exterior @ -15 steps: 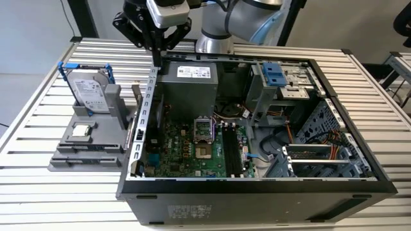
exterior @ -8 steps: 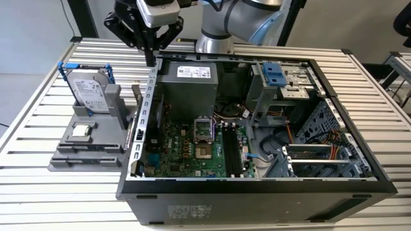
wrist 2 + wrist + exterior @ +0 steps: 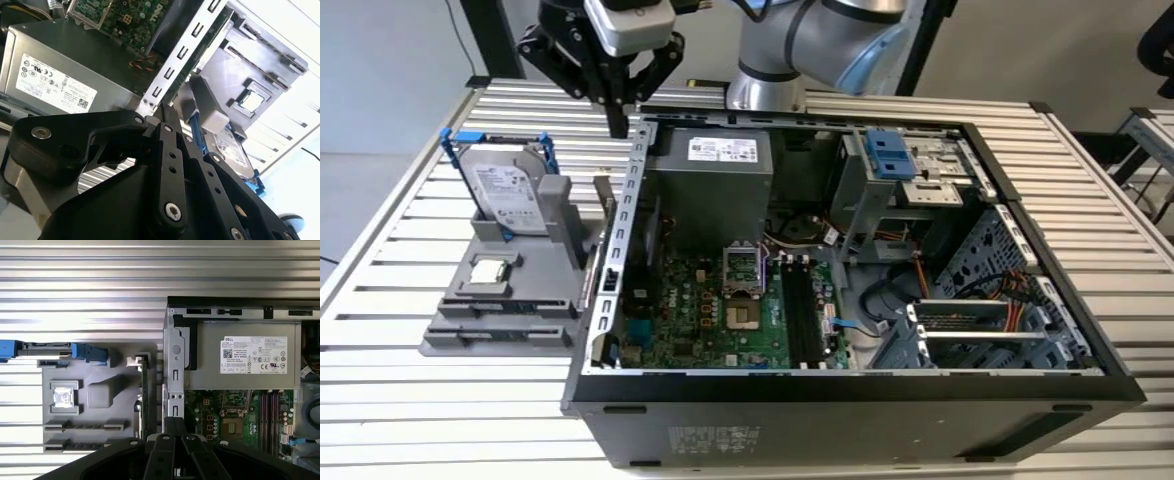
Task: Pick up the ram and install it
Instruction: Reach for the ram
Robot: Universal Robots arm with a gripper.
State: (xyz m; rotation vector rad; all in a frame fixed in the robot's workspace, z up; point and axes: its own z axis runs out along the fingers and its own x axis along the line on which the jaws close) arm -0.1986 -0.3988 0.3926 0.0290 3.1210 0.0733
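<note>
Ram point(image 3: 142, 400) is standing on its edge in the grey holder point(image 3: 95, 415), on the side farthest from the hard drive, and nothing is touching it. I'm watching the gripper point(image 3: 616, 128) hovering above the case's far corner on the exterior view's left, fingers pressed together, pinching nothing. A hard drive point(image 3: 507, 190) and a processor chip point(image 3: 490, 272) are sitting in the same holder.

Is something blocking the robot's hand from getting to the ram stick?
No. The hand hangs in open air up above the ram, which stands on edge in the grey holder. Nothing visible lies between them. The case's metal wall stands close beside the holder, though.
</note>
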